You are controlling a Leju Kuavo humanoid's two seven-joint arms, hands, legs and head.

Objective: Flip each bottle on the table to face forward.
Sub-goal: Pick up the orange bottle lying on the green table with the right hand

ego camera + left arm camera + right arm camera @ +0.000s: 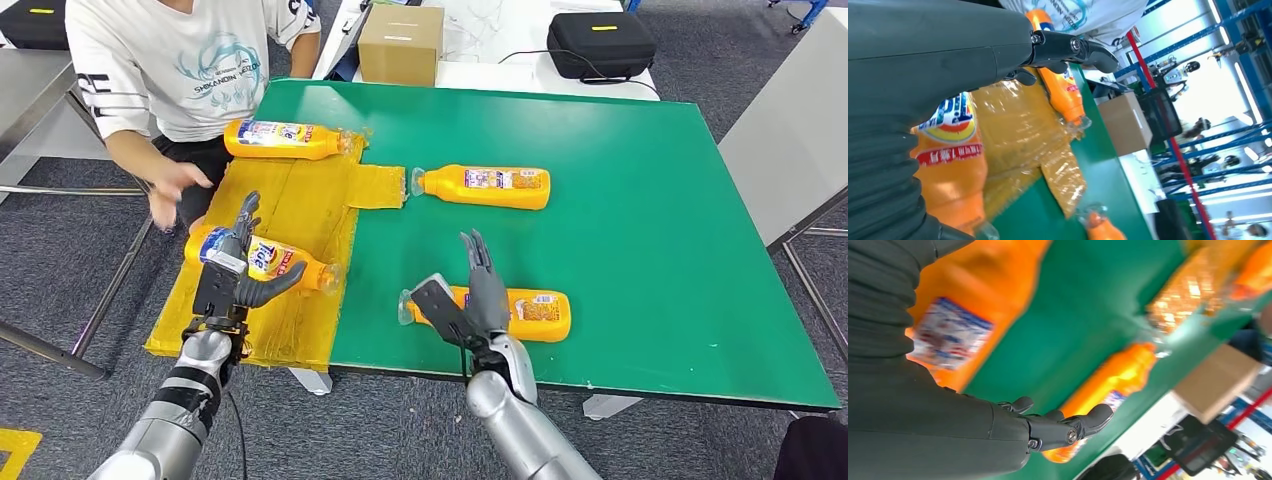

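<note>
**A:** Starting with the head view: how many bottles are you counting?

**B:** You are looking at four orange bottles lying on their sides. One (290, 139) is lying far left on the yellow plastic sheet (290, 215), beside the seated person (170, 70). A second (487, 186) is lying mid-table on the green tabletop (650, 230), its cap touching the sheet's edge. A third (262, 260) is sitting near left on the sheet, and the fourth (535, 312) is near the front edge. One cardboard box (400, 44) and one black case (600, 42) are sitting on the far white table.

**A:** And your two hands?

**B:** Your left hand (235, 272) is hovering over the near-left bottle with fingers spread wide, holding nothing. Your right hand (470, 295) is standing open over the front bottle, fingers straight, thumb apart.

**A:** The left wrist view?

**B:** You are seeing three bottles: the labelled one (950, 165) just beneath the left hand (998, 55), whether touching I cannot tell; the far one (1060, 85); and a neck (1100, 227) on the green.

**A:** Right wrist?

**B:** It is blurring, but three bottles are showing: one (953, 320) right beside the right hand (1048, 427), another (1113, 385) beyond the fingertips (1098, 416), a third at the picture's edge. The hand is gripping nothing.
</note>
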